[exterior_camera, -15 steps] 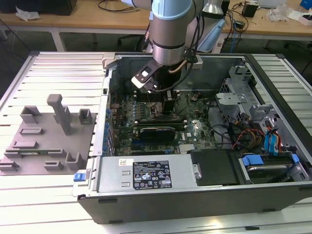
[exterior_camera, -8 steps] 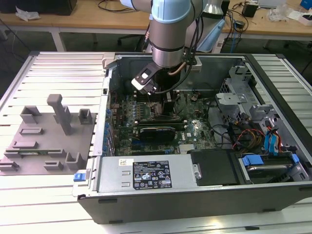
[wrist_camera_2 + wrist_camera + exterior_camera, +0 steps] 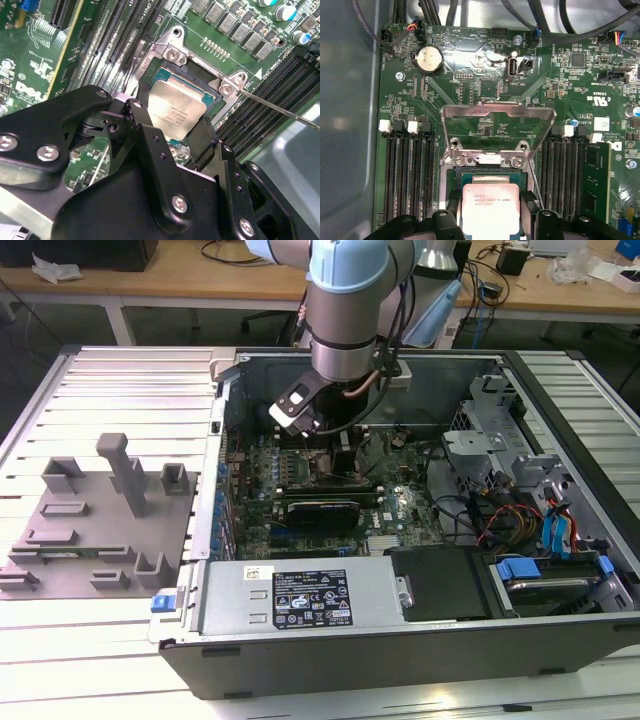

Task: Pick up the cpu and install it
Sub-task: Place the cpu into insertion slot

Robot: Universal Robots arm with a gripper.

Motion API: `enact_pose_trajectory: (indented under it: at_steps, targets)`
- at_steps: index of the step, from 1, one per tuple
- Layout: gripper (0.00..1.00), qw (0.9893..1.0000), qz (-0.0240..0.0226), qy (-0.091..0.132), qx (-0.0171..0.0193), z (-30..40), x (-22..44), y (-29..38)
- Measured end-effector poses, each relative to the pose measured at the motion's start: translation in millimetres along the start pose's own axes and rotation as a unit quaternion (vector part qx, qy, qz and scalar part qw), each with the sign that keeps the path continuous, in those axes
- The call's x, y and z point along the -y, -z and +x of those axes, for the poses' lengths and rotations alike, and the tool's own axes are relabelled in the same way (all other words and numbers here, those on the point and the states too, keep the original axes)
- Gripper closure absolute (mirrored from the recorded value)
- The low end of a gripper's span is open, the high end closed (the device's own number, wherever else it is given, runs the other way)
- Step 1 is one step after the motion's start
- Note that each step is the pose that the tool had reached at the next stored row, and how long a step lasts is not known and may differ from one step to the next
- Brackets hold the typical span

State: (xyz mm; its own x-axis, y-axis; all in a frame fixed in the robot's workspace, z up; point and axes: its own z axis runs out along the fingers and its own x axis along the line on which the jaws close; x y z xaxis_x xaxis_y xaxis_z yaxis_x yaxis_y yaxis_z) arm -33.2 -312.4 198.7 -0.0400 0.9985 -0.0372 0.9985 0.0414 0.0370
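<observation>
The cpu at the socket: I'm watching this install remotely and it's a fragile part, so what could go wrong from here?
1. The cpu lies at the socket with the gripper around it; if it is skewed in the frame, pressing might damage contacts.
2. The raised load plate stands right beside the socket, so a gripper move toward it could strike it.
3. Memory slots flank the socket closely, leaving little clearance.

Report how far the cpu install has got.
Done: the cpu has been picked up and now sits at the motherboard socket. In hand: the gripper is closed on two sides of the chip, holding it in or just over the socket; whether it is fully seated cannot be told. Left: the metal load plate stands raised, not yet clamped over the chip.
</observation>
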Motion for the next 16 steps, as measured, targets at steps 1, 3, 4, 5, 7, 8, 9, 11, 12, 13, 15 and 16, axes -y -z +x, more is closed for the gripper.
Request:
enact_pose_trajectory:
  at_steps: [1, 3, 4, 5, 7, 8, 9, 11, 12, 13, 15, 16]
  targets:
    - [0.45, 1.0000, 0.0000, 0.000, 0.0000, 0.1, 0.2, -0.5]
    - [0.45, 1.0000, 0.0004, -0.007, 0.0006, 0.1, 0.5, -1.3]
    - [0.45, 0.9999, 0.0006, -0.011, 0.0006, 0.1, 0.6, -1.5]
    - [0.45, 0.9999, 0.0007, -0.016, 0.0007, 0.2, 0.6, -1.7]
    - [0.45, 0.9999, 0.0007, -0.017, 0.0006, 0.2, 0.6, -1.9]
    - [0.45, 0.9998, 0.0007, -0.017, -0.0009, 0.2, 0.7, -2.3]
    - [0.45, 0.9998, 0.0007, -0.017, -0.0022, 0.3, 0.7, -2.6]
    - [0.45, 0.9998, 0.0006, -0.018, -0.0042, 0.4, 0.6, -3.0]
    - [0.45, 0.9998, 0.0005, -0.018, -0.0047, 0.4, 0.6, -3.1]
    - [0.45, 0.9998, 0.0006, -0.018, -0.0049, 0.4, 0.6, -3.2]
    - [0.45, 0.9998, 0.0006, -0.018, -0.0050, 0.4, 0.6, -3.3]
    - [0.45, 0.9998, 0.0006, -0.018, -0.0050, 0.4, 0.6, -3.3]
